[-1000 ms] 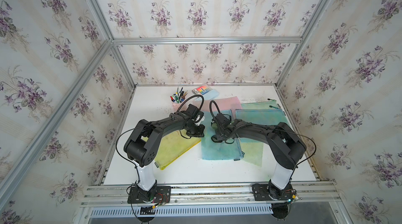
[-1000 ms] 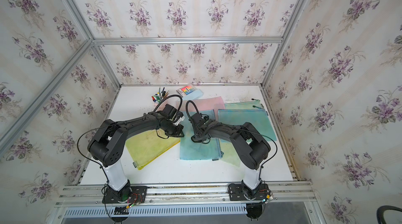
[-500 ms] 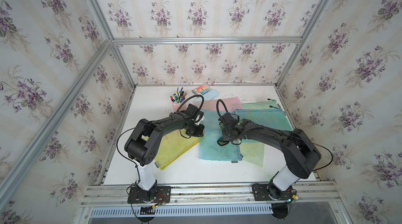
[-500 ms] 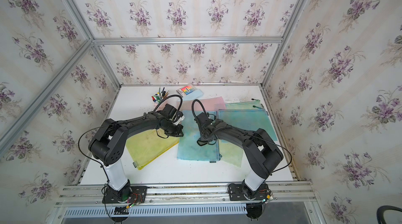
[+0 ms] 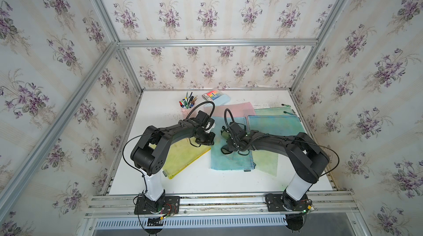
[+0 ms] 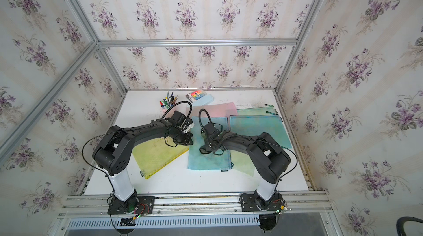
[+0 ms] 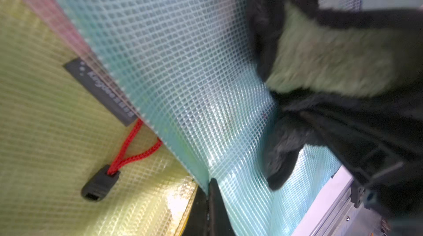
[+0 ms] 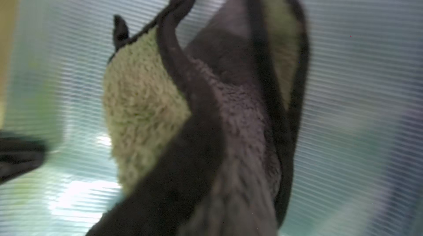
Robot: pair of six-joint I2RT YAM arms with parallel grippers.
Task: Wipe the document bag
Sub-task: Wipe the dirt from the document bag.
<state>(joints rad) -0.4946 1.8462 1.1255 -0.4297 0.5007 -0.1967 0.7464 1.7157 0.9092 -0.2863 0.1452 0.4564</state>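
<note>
White table [image 5: 160, 118], centre: left gripper [image 7: 208, 185] pinches the edge of the blue bag [image 5: 229, 162]; right gripper [image 5: 226, 138] clamps a green cloth [image 8: 142, 99] on it.

Colour rundown. The document bag [image 5: 229, 158] is see-through aqua with a fine white grid mesh and some greenish smudging. The cloth [image 8: 142, 99] is fuzzy lime green on one face and grey-brown on the other, with black trim all round. The yellow mesh bag [image 5: 180, 157] has a dark grey label [image 7: 100, 92], a red zip cord [image 7: 132, 147] and a black pull tab [image 7: 98, 183]. The others are a pink bag [image 5: 238, 110], a teal bag [image 5: 274, 124], a pale green bag [image 5: 266, 161] and a mint bag [image 5: 270, 111]. The bench [image 5: 206, 182] is white. The pen cup [image 5: 185, 114] is pink and the marker box [image 5: 212, 95] has rainbow stripes. The wallpaper [image 5: 206, 17] is cream-striped with purple violet sprigs.
</note>
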